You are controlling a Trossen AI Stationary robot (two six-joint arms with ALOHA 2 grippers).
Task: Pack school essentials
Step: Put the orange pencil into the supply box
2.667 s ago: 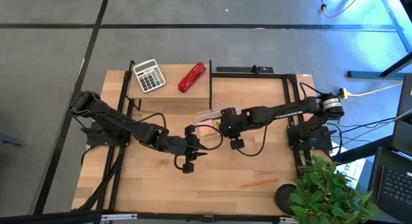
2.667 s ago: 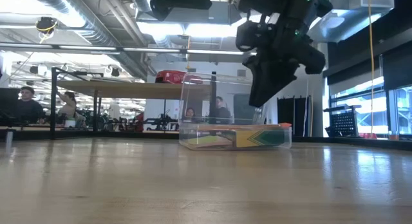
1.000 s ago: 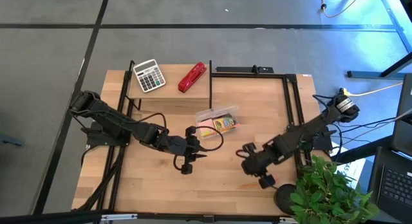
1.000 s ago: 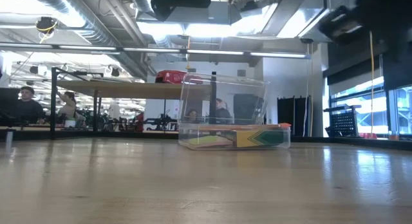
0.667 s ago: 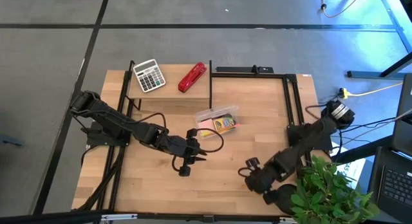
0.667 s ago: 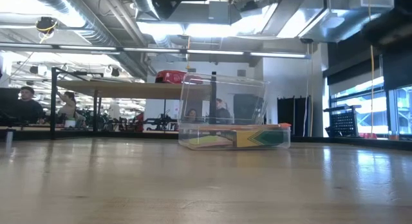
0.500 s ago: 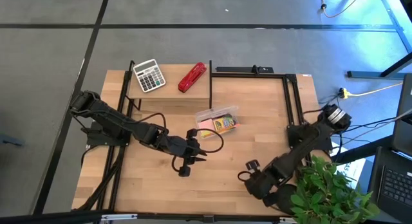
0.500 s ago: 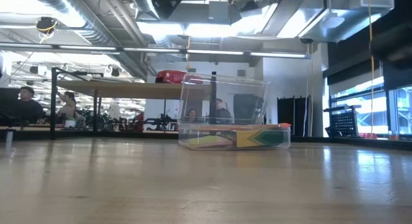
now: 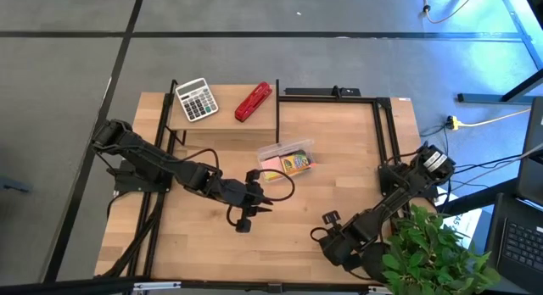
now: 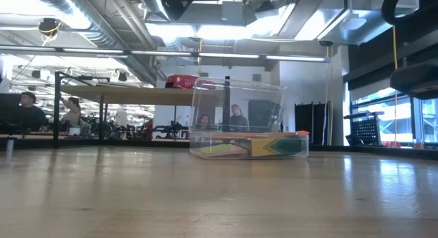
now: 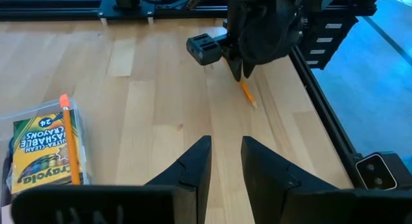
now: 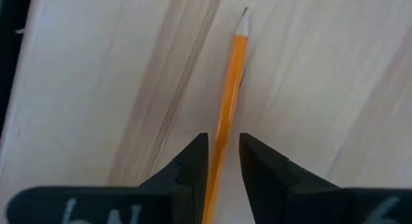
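The right arm reaches from its base at the table's right edge toward the front edge, folded low, its wrist turned down so the right gripper [image 12: 223,161] points at the wood. The gripper's two dark fingers [image 12: 193,163] stand a narrow gap apart, one on each side of the orange pencil [image 12: 230,82]. The pencil lies flat on the table [image 9: 339,159] and runs through that gap, its sharpened tip well ahead of the fingertips. The fingers do not press on the shaft but only straddle it. From the left wrist camera, the pencil's free end [image 11: 248,94] shows just below the right arm's dark head.

The left arm stretches from the table's left side toward the middle, elbow bent, forearm nearly level. The left gripper [image 11: 224,161] hangs over bare wood with its fingers a small gap apart and nothing between them.

Just beside the left gripper, toward the back of the table, sits the clear plastic box [image 9: 286,158]. Inside it lie the yellow-green crayon box [image 11: 42,147], another orange pencil [image 11: 69,140] and the pink sticky-note pad [image 9: 270,163].

Far behind the left gripper, on a raised shelf, rest the grey-white calculator [image 9: 196,99] and the red stapler [image 9: 253,102]. A potted plant [image 9: 437,248] stands just beside the right gripper, at the table's front right corner.
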